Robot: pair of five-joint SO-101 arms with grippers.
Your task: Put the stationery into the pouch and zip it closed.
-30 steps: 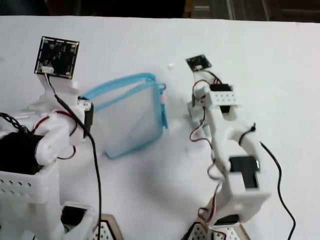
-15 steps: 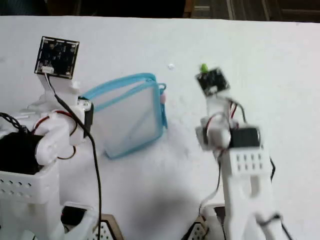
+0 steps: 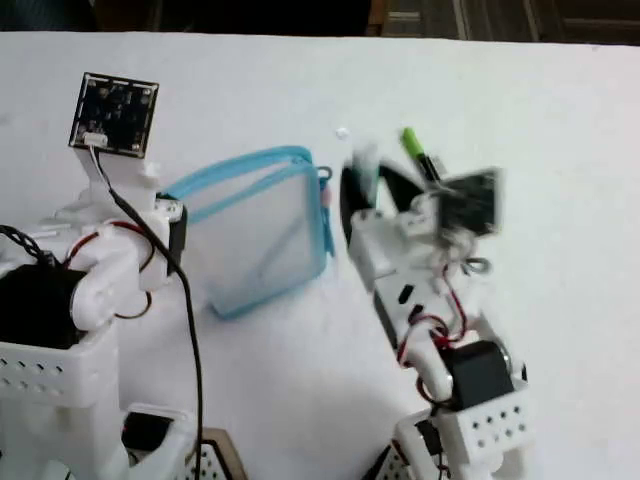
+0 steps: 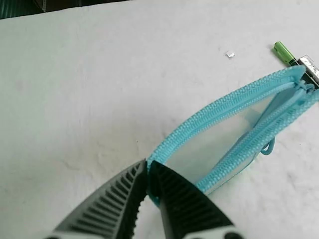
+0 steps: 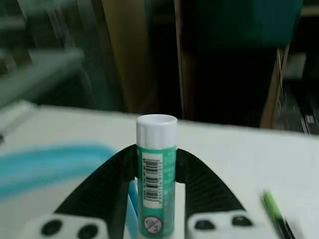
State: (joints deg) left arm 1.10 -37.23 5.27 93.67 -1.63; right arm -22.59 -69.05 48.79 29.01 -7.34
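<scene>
Holding a white-capped green plastic glue stick (image 5: 156, 130) in the right gripper (image 5: 156, 151), black jaws clenched on both sides of the tube, cap poking out past the fingertips

Hangs above the white table (image 3: 300, 80) in the high view, just beside the zip-pull end of the turquoise-edged translucent flat pouch (image 3: 262, 240); cannot tell there whether glue stick and pouch touch

Pinching the opposite end of the pouch with the left gripper (image 4: 147, 168), ribbed dark jaws shut tight on the turquoise zipper edge right at the corner

Seen from the left wrist view, pouch mouth gaping, two zipper tracks bowed apart from that pinched corner and meeting again at the far end by the pull; clear side panel resting on the table

Lying on the table beyond the right gripper, a bright green slim pen (image 3: 415, 150), dark towards one end, near the zip-pull end of the pouch but apart from it

Sitting on the table between pouch and pen, a tiny white scrap (image 3: 342, 132), touching neither
</scene>
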